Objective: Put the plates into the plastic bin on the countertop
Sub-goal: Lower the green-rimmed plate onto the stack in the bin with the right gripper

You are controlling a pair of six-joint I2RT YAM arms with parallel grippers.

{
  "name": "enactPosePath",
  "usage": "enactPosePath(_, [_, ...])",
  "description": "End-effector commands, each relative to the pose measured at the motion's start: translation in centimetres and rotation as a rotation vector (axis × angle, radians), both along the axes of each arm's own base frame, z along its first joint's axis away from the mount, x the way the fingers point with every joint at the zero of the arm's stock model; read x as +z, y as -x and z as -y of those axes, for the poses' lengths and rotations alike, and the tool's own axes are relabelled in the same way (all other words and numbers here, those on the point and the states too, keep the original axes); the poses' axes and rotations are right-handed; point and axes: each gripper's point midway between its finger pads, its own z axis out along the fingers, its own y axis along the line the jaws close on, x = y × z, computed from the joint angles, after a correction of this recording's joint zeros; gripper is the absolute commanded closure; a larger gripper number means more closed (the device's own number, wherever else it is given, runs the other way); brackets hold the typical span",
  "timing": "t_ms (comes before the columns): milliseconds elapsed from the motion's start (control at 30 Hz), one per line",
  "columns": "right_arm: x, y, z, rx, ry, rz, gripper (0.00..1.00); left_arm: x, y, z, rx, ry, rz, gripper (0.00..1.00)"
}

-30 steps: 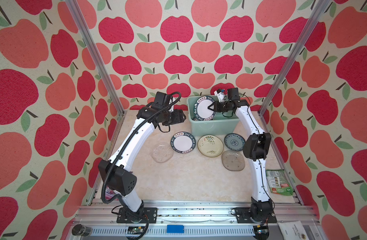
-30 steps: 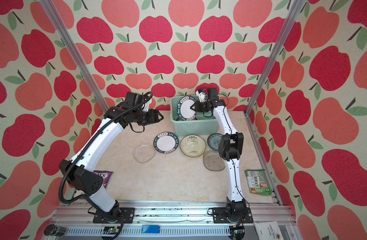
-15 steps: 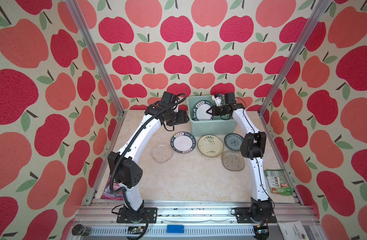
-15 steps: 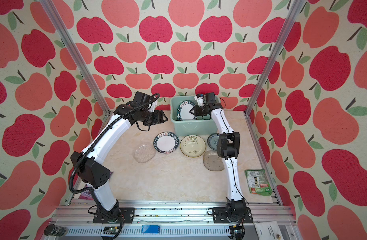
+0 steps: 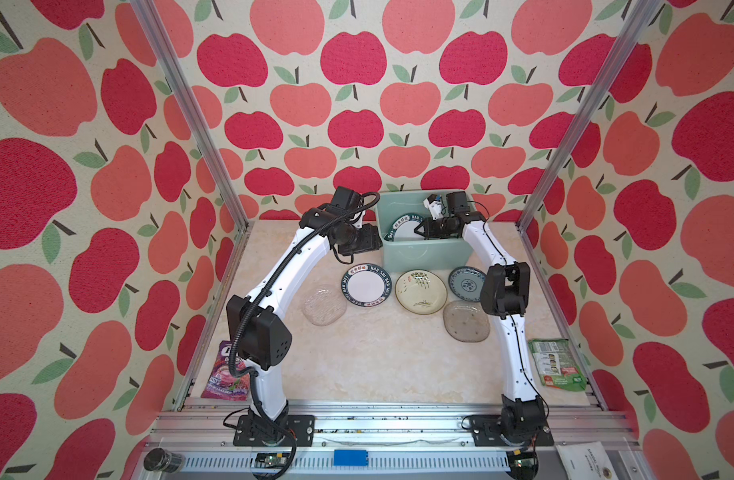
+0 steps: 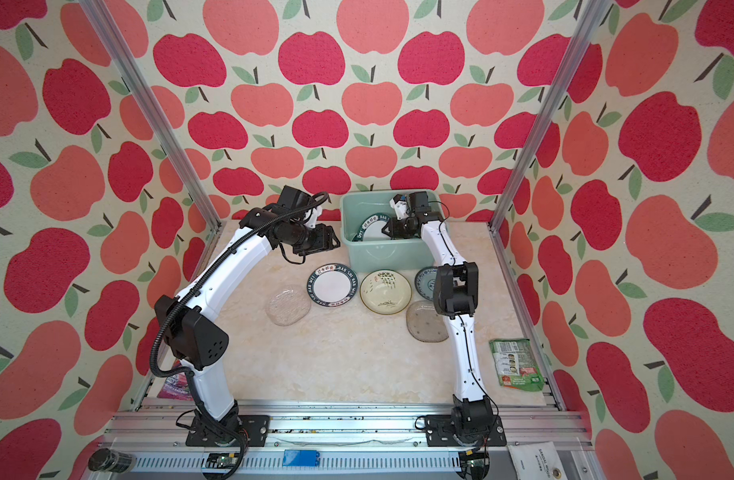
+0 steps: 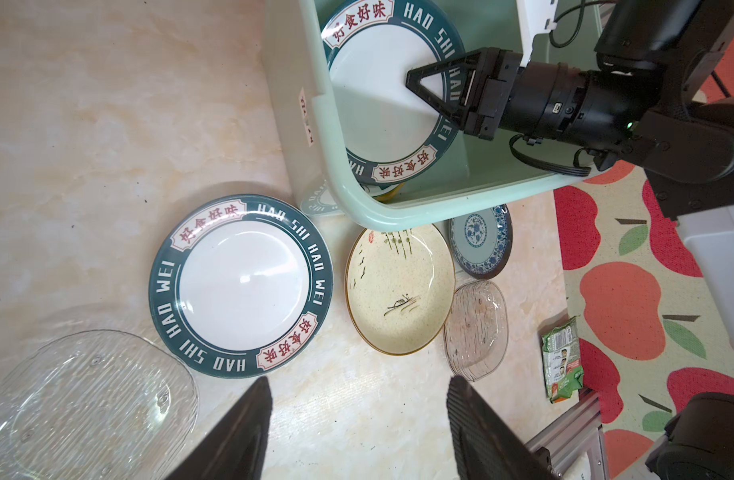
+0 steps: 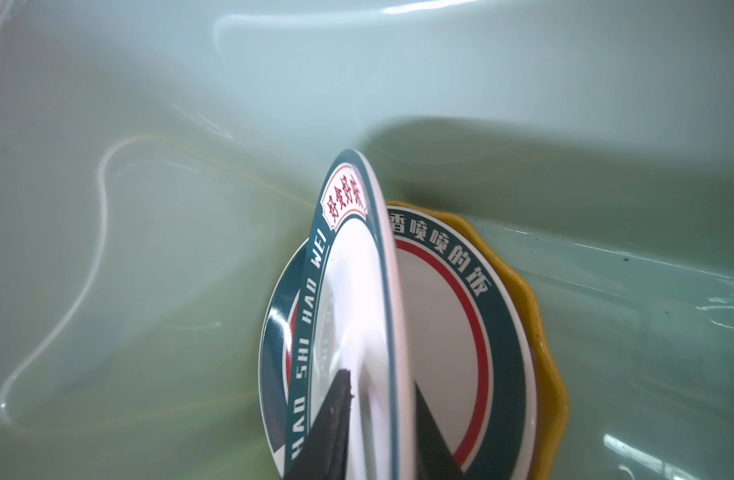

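The pale green plastic bin (image 5: 423, 253) stands at the back of the countertop (image 5: 378, 361). My right gripper (image 8: 382, 378) reaches inside it, shut on the rim of a white plate with a dark lettered rim (image 5: 402, 227), which stands tilted on edge. Under that plate lie an emblem plate (image 8: 452, 316) and a yellow scalloped plate (image 8: 544, 332). In front of the bin lie a second lettered plate (image 5: 366, 286), a cream plate (image 5: 420, 291), a blue patterned plate (image 5: 467, 283) and two clear glass plates (image 5: 324, 304) (image 5: 466, 321). My left gripper (image 7: 359, 382) hovers open and empty beside the bin's left wall.
A purple snack packet (image 5: 228, 374) lies at the front left, partly behind the left arm. A green packet (image 5: 556, 363) lies by the right rail. Apple-patterned walls and aluminium posts close in the counter on three sides.
My right gripper has carried the lettered plate lower into the bin. The left arm's elbow has swung inward, with its gripper staying beside the bin.
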Motion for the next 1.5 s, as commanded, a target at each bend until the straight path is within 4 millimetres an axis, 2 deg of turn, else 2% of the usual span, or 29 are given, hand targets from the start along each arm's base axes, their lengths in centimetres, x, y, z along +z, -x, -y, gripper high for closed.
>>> enactPosePath(0, [-0.7, -0.6, 0.6, -0.003, 0.030, 0.029, 0.77, 0.4, 0.0, 0.2, 0.002, -0.004, -0.006, 0.31])
enactPosePath(733, [-4.4, -0.8, 2.4, -0.023, 0.166, 0.039, 0.67, -1.4, -0.6, 0.5, -0.005, -0.032, -0.050, 0.31])
enactPosePath(967, [-4.6, -1.1, 2.7, -0.031, 0.179, 0.047, 0.61, -1.8, -1.1, 0.7, -0.006, -0.039, -0.050, 0.31])
enactPosePath(1367, [-5.1, -2.0, 4.5, -0.071, 0.229, 0.066, 0.50, -2.6, -1.8, 0.4, 0.002, -0.072, -0.048, 0.31])
enactPosePath(1467, [-5.0, -2.1, 5.2, -0.087, 0.253, 0.069, 0.44, -2.6, -2.1, 0.1, 0.013, -0.087, -0.040, 0.30])
